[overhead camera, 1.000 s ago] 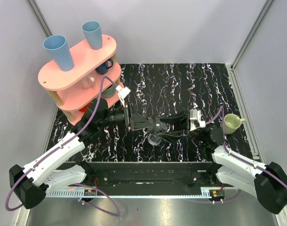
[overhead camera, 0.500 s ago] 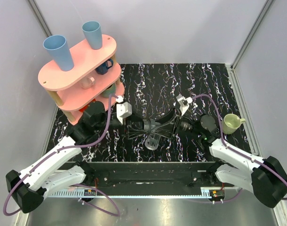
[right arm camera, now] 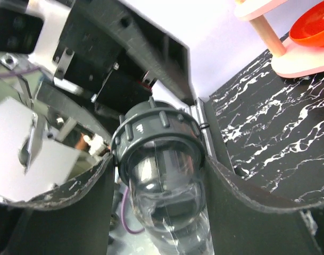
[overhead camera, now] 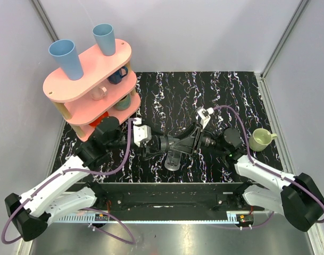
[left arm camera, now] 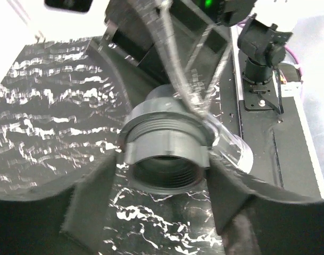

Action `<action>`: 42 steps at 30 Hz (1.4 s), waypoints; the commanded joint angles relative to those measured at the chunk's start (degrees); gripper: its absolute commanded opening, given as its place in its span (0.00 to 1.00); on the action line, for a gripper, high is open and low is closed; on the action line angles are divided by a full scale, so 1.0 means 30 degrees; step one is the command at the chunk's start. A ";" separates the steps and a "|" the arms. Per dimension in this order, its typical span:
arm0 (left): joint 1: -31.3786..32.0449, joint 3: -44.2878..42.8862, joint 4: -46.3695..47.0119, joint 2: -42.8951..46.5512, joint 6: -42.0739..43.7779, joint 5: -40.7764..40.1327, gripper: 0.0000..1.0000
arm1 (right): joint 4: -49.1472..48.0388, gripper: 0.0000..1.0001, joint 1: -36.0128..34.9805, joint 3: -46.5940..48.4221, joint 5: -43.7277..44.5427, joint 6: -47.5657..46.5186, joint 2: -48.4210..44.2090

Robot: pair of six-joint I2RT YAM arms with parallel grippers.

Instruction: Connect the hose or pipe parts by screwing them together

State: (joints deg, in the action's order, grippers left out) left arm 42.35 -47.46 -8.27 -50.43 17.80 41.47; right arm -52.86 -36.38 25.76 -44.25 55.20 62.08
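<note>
Threaded coupling (left arm camera: pixel 164 146) is being grasped by the left gripper (left arm camera: pixel 163 163), while the right gripper (right arm camera: pixel 157 162) is grasping the ribbed nut (right arm camera: pixel 151 125) with its clear tube (right arm camera: pixel 164 207), toward the bench's (overhead camera: pixel 231 90) near edge.

It looked like a robotics lab test cell: plain white panels (overhead camera: pixel 204 32) boxed in a black marbled tabletop (overhead camera: pixel 204 90), with the left arm (overhead camera: pixel 55 186) and right arm (overhead camera: pixel 268 178) bolted at its near edge.
</note>
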 commanded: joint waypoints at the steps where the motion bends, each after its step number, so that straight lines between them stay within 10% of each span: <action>1: 0.0034 0.0118 -0.0259 0.0345 -0.2091 -0.3070 0.77 | -0.0086 0.00 -0.0470 0.1345 -0.0135 -0.2832 -0.1298; 9: 0.0005 -0.0641 -0.2978 0.2777 -0.7893 -0.4595 0.96 | 0.5110 0.00 -0.0441 0.2693 0.1477 -1.0271 -0.3350; 21: -0.0200 -0.2017 -0.2194 0.2957 -1.8612 -0.4834 0.96 | 0.0775 0.00 -0.0616 -0.0470 0.1918 -2.0148 -0.5548; 29: -0.0932 -0.0823 0.2546 0.0145 -2.6837 -0.1199 0.93 | -0.1395 0.00 -0.1377 -0.1526 0.2063 -2.1211 -0.5459; 42: -0.1372 0.0761 0.6387 -0.1147 -2.9253 -0.0642 0.83 | 0.1098 0.00 -0.2433 -0.0910 0.2650 -2.2620 -0.6370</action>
State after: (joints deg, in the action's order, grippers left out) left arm 38.54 -46.57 2.46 -53.15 -65.17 36.32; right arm -47.77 -43.05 20.78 -38.41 -10.96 43.24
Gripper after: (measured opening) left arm 0.862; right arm 0.646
